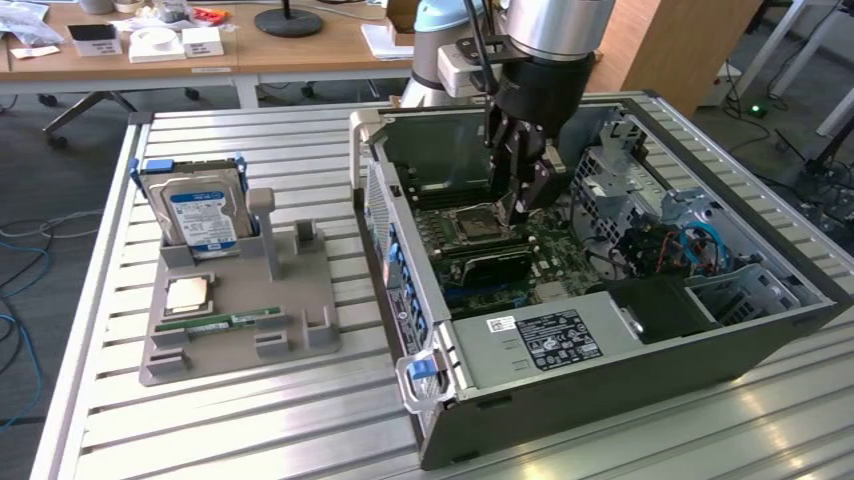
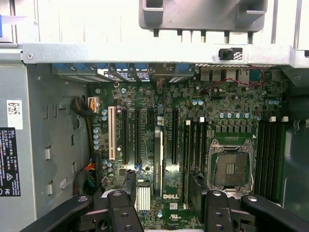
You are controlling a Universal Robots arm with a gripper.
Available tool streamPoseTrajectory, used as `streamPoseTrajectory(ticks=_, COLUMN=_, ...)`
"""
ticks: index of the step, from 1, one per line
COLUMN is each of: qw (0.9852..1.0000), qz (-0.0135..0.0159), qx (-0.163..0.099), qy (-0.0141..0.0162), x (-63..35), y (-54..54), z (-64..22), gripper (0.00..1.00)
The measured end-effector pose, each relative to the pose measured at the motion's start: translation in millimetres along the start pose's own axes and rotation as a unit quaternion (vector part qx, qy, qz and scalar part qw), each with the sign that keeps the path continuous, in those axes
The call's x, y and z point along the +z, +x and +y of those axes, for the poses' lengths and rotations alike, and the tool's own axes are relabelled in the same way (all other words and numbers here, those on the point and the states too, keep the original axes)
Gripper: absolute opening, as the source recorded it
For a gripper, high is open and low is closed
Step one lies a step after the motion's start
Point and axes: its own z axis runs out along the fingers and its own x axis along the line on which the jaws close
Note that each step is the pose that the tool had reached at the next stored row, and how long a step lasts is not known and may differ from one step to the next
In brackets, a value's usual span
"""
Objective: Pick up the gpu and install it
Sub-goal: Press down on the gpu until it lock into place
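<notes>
The gpu (image 1: 487, 263) is a thin dark card standing on edge on the motherboard (image 1: 547, 250) inside the open computer case (image 1: 587, 340). In the wrist view the gpu (image 2: 161, 159) appears edge-on as a narrow pale strip in one of the long slots. My gripper (image 1: 515, 205) hangs inside the case just above the board, a little beyond the card. Seen from the wrist, the gripper (image 2: 166, 212) is open, its black fingers (image 2: 126, 203) standing on either side of the card's line with nothing between them.
An open CPU socket (image 2: 229, 169) lies beside the slots. On the exterior view's left, a grey parts tray (image 1: 240, 340) holds a hard drive in a blue frame (image 1: 200, 215), a CPU chip (image 1: 187, 293) and a green memory stick (image 1: 220, 322). Case walls surround the board.
</notes>
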Motion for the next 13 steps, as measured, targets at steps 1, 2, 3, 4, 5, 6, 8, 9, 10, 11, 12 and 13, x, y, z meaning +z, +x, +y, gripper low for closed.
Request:
streamPoseTrajectory(ticks=1, qw=1.0, qz=0.0, qx=0.0, qy=0.0, x=0.0, y=0.0, z=0.0, gripper=0.57)
streamPoseTrajectory(ticks=2, qw=1.0, qz=0.0, qx=0.0, qy=0.0, x=0.0, y=0.0, z=0.0, gripper=0.57)
streamPoseTrajectory(ticks=3, qw=1.0, qz=0.0, qx=0.0, qy=0.0, x=0.0, y=0.0, z=0.0, gripper=0.57)
streamPoseTrajectory(ticks=4, qw=1.0, qz=0.0, qx=0.0, qy=0.0, x=0.0, y=0.0, z=0.0, gripper=0.57)
streamPoseTrajectory(ticks=5, qw=1.0, qz=0.0, qx=0.0, qy=0.0, x=0.0, y=0.0, z=0.0, gripper=0.57)
streamPoseTrajectory(ticks=6, qw=1.0, qz=0.0, qx=0.0, qy=0.0, x=0.0, y=0.0, z=0.0, gripper=0.57)
streamPoseTrajectory(ticks=8, qw=1.0, qz=0.0, qx=0.0, qy=0.0, x=0.0, y=0.0, z=0.0, gripper=0.49)
streamPoseTrajectory(ticks=9, qw=1.0, qz=0.0, qx=0.0, qy=0.0, x=0.0, y=0.0, z=0.0, gripper=0.49)
streamPoseTrajectory(ticks=10, qw=1.0, qz=0.0, qx=0.0, qy=0.0, x=0.0, y=0.0, z=0.0, gripper=0.43)
streamPoseTrajectory(ticks=11, qw=1.0, qz=0.0, qx=0.0, qy=0.0, x=0.0, y=0.0, z=0.0, gripper=0.43)
streamPoseTrajectory(ticks=12, qw=1.0, qz=0.0, qx=0.0, qy=0.0, x=0.0, y=0.0, z=0.0, gripper=0.37)
streamPoseTrajectory(ticks=13, qw=1.0, qz=0.0, qx=0.0, qy=0.0, x=0.0, y=0.0, z=0.0, gripper=0.31)
